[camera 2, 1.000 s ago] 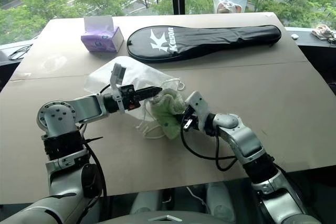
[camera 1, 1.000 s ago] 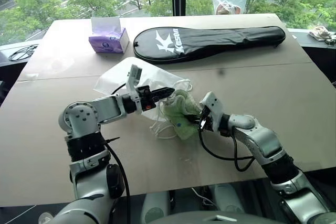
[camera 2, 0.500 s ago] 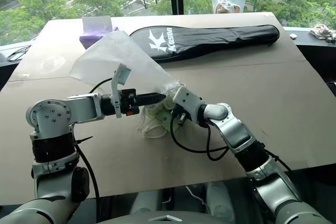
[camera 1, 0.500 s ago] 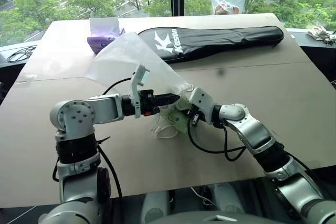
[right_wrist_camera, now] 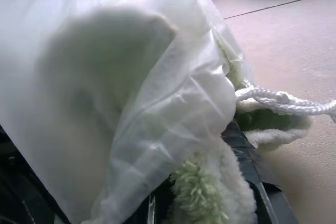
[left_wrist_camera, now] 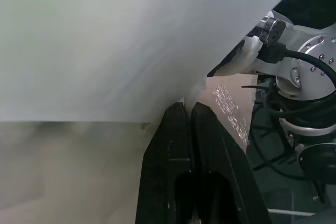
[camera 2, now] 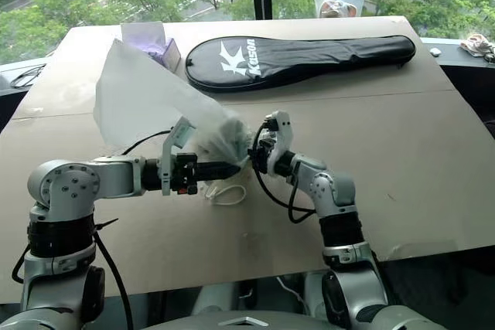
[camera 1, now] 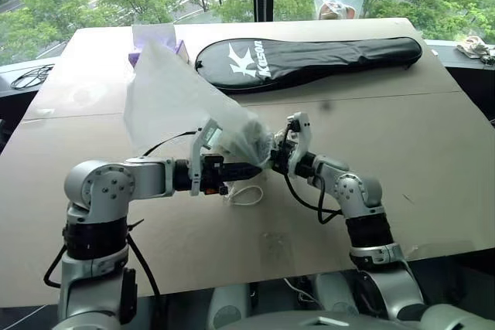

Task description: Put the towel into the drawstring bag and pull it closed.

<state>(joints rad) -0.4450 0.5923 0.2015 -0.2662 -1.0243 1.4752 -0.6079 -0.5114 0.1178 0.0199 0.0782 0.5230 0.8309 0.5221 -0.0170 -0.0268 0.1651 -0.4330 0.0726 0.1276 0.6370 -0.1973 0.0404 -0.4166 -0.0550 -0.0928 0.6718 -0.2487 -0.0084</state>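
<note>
Desk (camera 1: 433, 137) mid-front: bag (camera 1: 174, 98) lifted off the surface, closed end up toward the far-left corner, mouth down between grippers. Racket cover (camera 1: 309, 59) along far edge, tissue box (camera 2: 151, 40) far-left. Towel (right_wrist_camera: 210, 192) half inside bag mouth. Left gripper (camera 1: 259, 168) clamped on bag rim. Right gripper (camera 1: 277, 156) pinching towel. Cord (camera 1: 246, 195) loops on desk.

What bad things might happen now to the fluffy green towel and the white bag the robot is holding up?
1. The towel is only partly in the drawstring bag; green fluff pokes out at the mouth, so it might slip back out.
2. The left gripper pinches just an edge of the thin bag, which might slide free.
3. The cord dangles loose to the table and might snag when pulled.
</note>
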